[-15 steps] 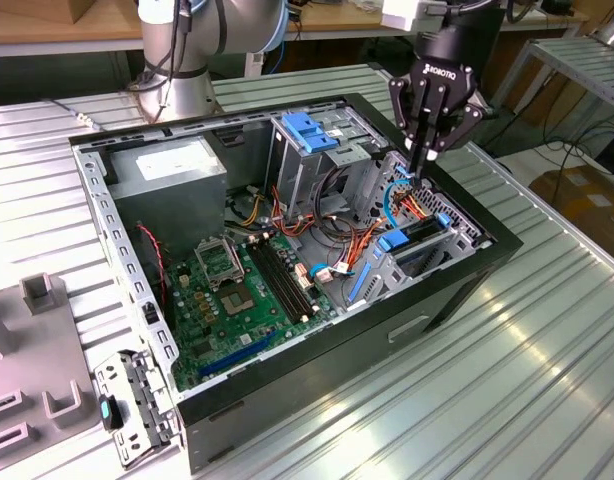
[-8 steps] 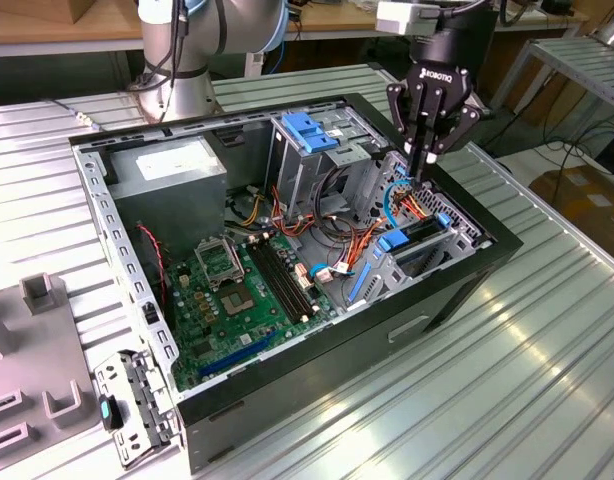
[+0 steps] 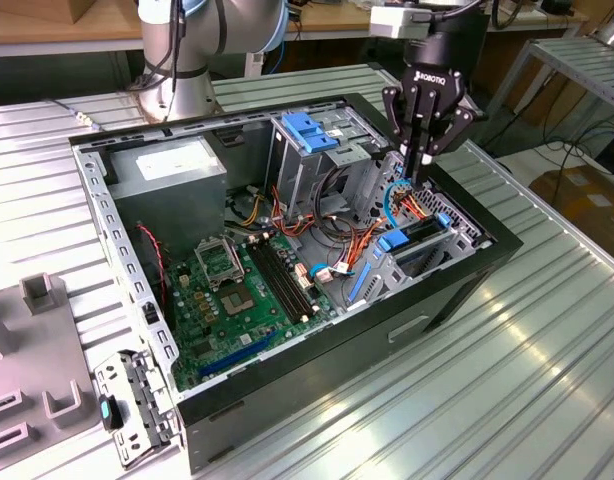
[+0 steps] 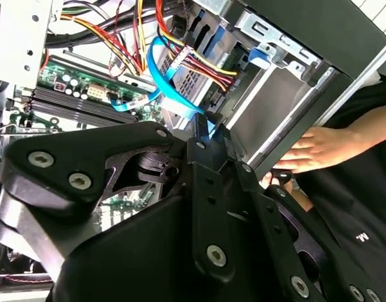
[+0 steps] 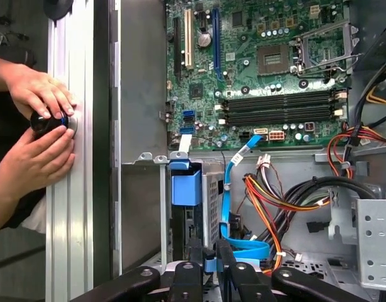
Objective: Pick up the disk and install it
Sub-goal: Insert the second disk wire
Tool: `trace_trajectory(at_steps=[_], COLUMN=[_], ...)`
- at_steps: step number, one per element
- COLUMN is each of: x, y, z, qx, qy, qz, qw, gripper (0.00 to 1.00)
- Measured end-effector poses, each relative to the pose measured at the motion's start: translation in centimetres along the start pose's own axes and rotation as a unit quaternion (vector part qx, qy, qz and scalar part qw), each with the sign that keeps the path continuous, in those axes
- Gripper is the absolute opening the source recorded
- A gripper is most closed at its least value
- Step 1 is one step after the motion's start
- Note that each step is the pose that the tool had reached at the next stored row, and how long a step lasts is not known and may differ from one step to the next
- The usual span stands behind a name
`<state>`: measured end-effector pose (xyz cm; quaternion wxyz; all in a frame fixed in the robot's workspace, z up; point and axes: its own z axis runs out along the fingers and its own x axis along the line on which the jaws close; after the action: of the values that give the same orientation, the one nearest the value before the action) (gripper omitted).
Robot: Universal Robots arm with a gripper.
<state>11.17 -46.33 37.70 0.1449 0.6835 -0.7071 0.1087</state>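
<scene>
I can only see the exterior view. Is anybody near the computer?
Observer: Yes. In the first wrist view, two hands rest on the table, just outside the case.
Operator: Are they holding something?
Observer: Yes, a small black knob, between both hands.
Operator: What is the person wearing?
Observer: Black clothes, in the second wrist view.
</scene>
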Motion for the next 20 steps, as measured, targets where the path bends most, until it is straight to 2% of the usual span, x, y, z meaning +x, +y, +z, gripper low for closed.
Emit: trace_trajectory(at_steps=[2,3,4,6,8,9,11,12,15,16,18,19,20], x=[-0.11,-0.14,-0.23,-0.31,-0.41,-0.44,-0.50,-0.57,-0.72,-0.77,-0.89,-0.93,-0.94], y=[0.00,-0.01,-0.01,-0.02,-0.03,-0.03,-0.03,-0.03,-0.02,-0.02,-0.02,-0.01,-0.01], z=[0.12,0.16,0.35,0.52,0.71,0.75,0.79,0.76,0.71,0.69,0.64,0.63,0.64], qx=[0.0007,0.0008,0.0010,0.0012,0.0014,0.0014,0.0018,0.0019,0.0022,0.0022,0.0023,0.0023,0.0023], qy=[0.0093,0.0125,0.0180,0.0217,0.0258,0.0279,0.0331,0.0372,0.0460,0.0477,0.0507,0.0520,0.0524], qz=[0.001,0.001,0.001,0.001,0.002,0.002,0.002,0.002,0.003,0.003,0.003,0.003,0.003], qw=[0.99996,0.99992,0.99984,0.99976,0.99966,0.99961,0.99945,0.99930,0.99893,0.99885,0.99871,0.99864,0.99862], gripper=[0.24,0.24,0.24,0.22,0.11,0.11,0.11,0.11,0.11,0.17,0.17,0.24,0.24])
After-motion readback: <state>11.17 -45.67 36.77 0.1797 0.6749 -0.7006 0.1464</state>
